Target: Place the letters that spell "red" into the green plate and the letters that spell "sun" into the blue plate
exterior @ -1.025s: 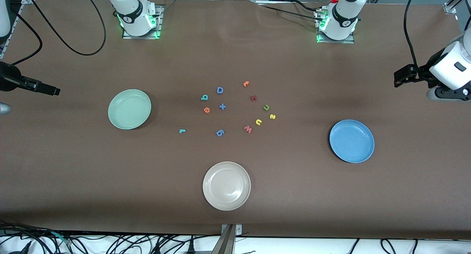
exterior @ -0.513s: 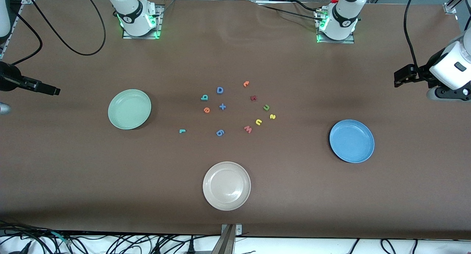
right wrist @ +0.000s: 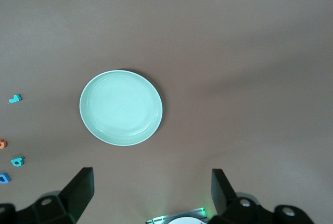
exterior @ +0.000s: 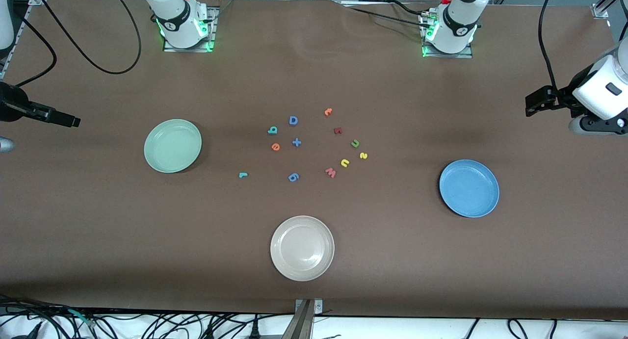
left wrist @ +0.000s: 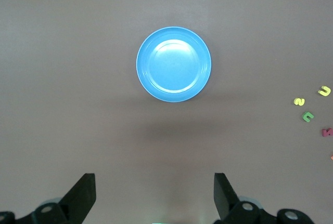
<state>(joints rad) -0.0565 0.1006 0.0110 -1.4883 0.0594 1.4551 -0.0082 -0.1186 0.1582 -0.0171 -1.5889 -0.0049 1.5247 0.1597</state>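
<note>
Six task letters lie loose mid-table, none in a plate. Teal r (exterior: 243, 174) lies nearest the green plate (exterior: 172, 145), orange e (exterior: 275, 146) and teal d (exterior: 273, 130) a little farther toward the table's middle. Green n (exterior: 355, 143), yellow s (exterior: 363, 155) and yellow u (exterior: 345, 163) sit grouped toward the blue plate (exterior: 469, 188). Both plates hold nothing. Among the letters: blue D (exterior: 293, 120), blue plus (exterior: 296, 143), blue 6 (exterior: 293, 177), pink W (exterior: 330, 172), a dark red letter (exterior: 338, 131) and an orange one (exterior: 328, 112), both too small to read. White plate (exterior: 302, 248) lies nearest the front camera. Left gripper (left wrist: 154, 195) hangs high with jaws spread wide, holding nothing; blue plate well clear below it, n, s and u off toward the frame edge, the dark red letter cut by it. Right gripper (right wrist: 151, 193) likewise wide apart and empty, above the green plate; r, e, d at the frame's edge, D half cut off. In the front view both arms are cut off at the table's ends, fingers in sight. No brand text legible.
</note>
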